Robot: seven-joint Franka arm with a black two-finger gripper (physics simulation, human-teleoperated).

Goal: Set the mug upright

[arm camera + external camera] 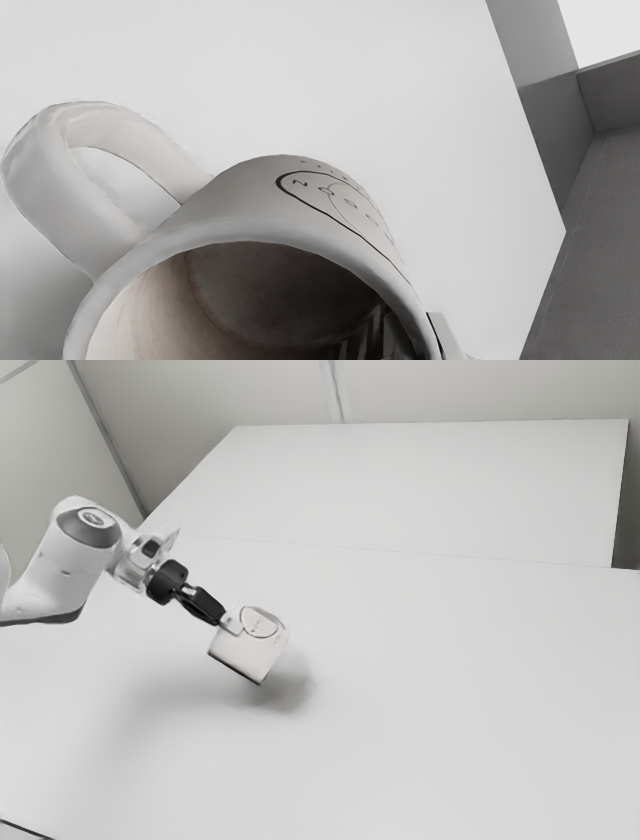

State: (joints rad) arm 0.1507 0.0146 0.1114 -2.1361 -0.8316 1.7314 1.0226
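Above the table [430, 710], arm [65, 570] slants downward; gripper [232, 625] pinches the wall of the mug [245, 655]; mug tilted, apparently lifted.

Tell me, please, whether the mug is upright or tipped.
Tipped: in the exterior view the mug hangs slanted from the gripper, its long dark lower edge running diagonally.

Pale mug [248, 652] (dark line drawing outside), aslant above the table [450, 700].

Plain room, pale walls [220, 395], table [450, 710]
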